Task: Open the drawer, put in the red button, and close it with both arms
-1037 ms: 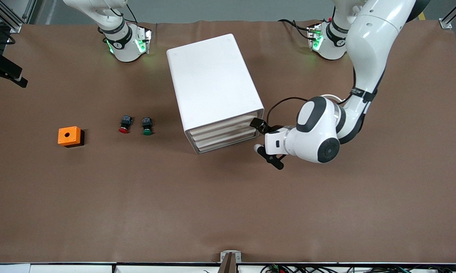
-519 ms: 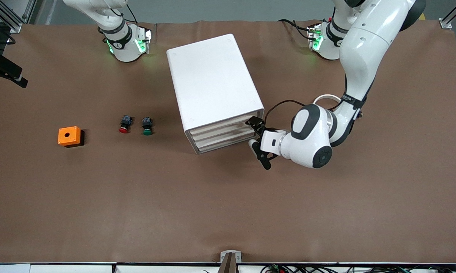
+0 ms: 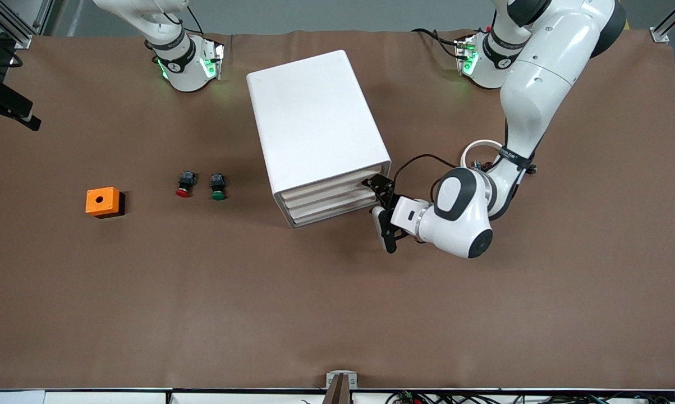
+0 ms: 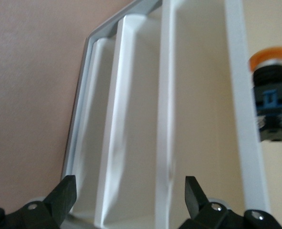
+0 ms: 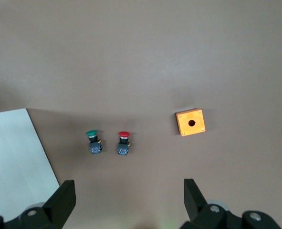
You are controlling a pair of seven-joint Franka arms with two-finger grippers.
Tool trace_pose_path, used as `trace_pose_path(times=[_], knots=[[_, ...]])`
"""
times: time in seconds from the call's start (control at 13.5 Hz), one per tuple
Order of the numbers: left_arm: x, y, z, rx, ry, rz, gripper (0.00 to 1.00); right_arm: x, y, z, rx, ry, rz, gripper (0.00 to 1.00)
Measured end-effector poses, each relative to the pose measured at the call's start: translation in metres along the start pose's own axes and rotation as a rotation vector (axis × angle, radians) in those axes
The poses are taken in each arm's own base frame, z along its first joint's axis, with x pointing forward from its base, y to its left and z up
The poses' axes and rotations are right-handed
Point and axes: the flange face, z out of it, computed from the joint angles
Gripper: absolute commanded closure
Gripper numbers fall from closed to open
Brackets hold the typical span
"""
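The white cabinet stands mid-table with three shut drawers facing the front camera. My left gripper is open, right at the drawer fronts' corner toward the left arm's end. In the left wrist view the drawer fronts fill the space between its open fingers. The red button lies on the table toward the right arm's end, beside a green button. My right gripper is open and empty, high over the table, with the red button below it.
An orange cube with a hole sits toward the right arm's end, past the buttons; it also shows in the right wrist view. A button with a reddish cap shows past the cabinet's edge in the left wrist view.
My left gripper has moved in toward the drawer fronts' corner and its wrist has turned. The cabinet, buttons and cube have not moved.
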Motion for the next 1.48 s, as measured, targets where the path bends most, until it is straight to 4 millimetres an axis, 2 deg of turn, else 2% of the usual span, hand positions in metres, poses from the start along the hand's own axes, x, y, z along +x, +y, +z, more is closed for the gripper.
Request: trace_pose_path(times=[0.22,0.44,0.52,0.59,0.67,0.89,0.96,1.04,1.19,1.26,1.33,1.48], knots=[[0.003,0.003,0.000,-0.023,0.027,-0.007,0.00,0.035,0.016,0.061,0.002,-0.116,-0.024,0.00],[0.003,0.003,0.000,-0.025,0.028,-0.008,0.00,0.045,0.029,0.083,0.008,-0.156,-0.070,0.00],[0.003,0.003,0.001,-0.026,0.027,-0.007,0.07,0.048,0.029,0.090,0.007,-0.169,-0.072,0.00],[0.004,0.003,0.003,-0.027,0.025,-0.006,0.30,0.052,0.029,0.099,0.008,-0.184,-0.074,0.00],[0.005,0.004,0.003,-0.029,0.029,-0.003,0.41,0.057,0.026,0.108,0.007,-0.192,-0.069,0.00],[0.006,0.005,0.003,-0.033,0.033,0.015,0.67,0.072,0.012,0.139,0.004,-0.170,-0.025,0.00],[0.007,0.006,0.004,-0.034,0.031,0.019,0.70,0.075,0.012,0.157,0.012,-0.155,-0.018,0.00],[0.007,0.007,0.006,-0.035,0.028,0.022,0.72,0.075,0.013,0.176,0.018,-0.137,-0.014,0.00],[0.008,0.009,0.008,-0.036,0.025,0.027,0.91,0.064,0.009,0.217,0.020,-0.092,-0.018,0.00],[0.009,0.009,0.008,-0.034,0.023,0.029,0.96,0.051,0.002,0.236,0.019,-0.062,-0.031,0.00],[0.010,0.011,0.007,-0.033,0.019,0.036,1.00,0.035,-0.005,0.254,0.017,-0.036,-0.052,0.00],[0.016,0.015,0.002,-0.004,-0.003,0.066,1.00,0.005,-0.019,0.286,0.014,0.005,-0.082,0.00]])
